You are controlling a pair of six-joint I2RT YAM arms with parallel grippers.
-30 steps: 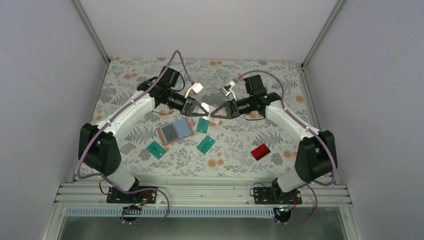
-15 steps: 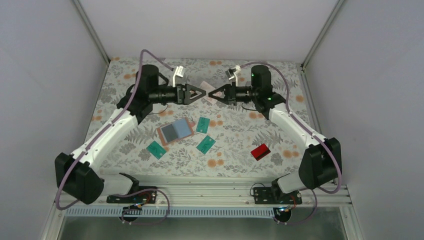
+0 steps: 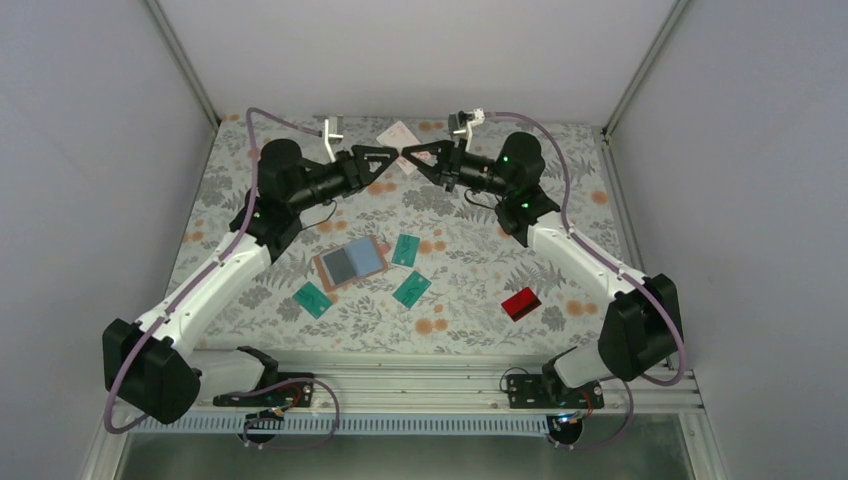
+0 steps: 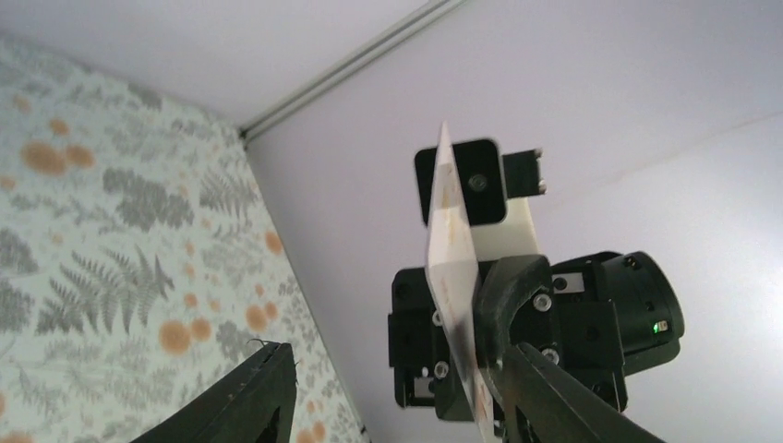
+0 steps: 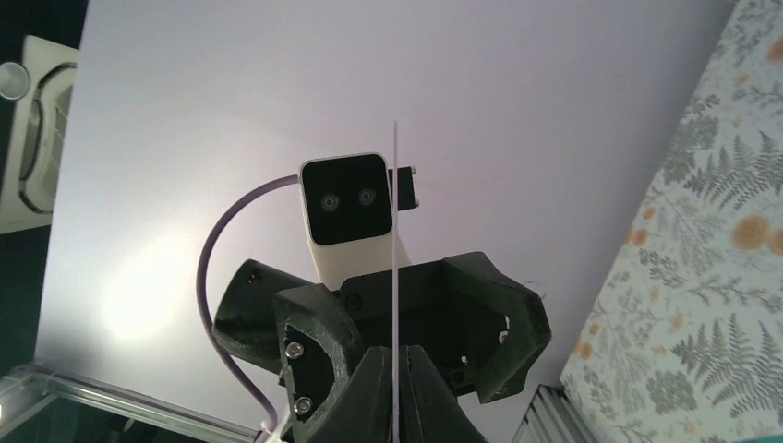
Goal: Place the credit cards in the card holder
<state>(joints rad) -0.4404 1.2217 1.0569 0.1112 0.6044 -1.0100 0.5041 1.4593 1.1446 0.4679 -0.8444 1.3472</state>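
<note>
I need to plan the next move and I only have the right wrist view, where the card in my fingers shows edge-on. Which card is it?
Observer: It's the pale pinkish card, pinched in the right gripper. The top view shows its face.
Operator: Where is the card holder?
Observer: The card holder lies flat on the table, a little left of its middle.
Operator: Which cards are down there?
Observer: Three teal-green cards lie beside the holder. The red card lies apart from them, further right.
</note>
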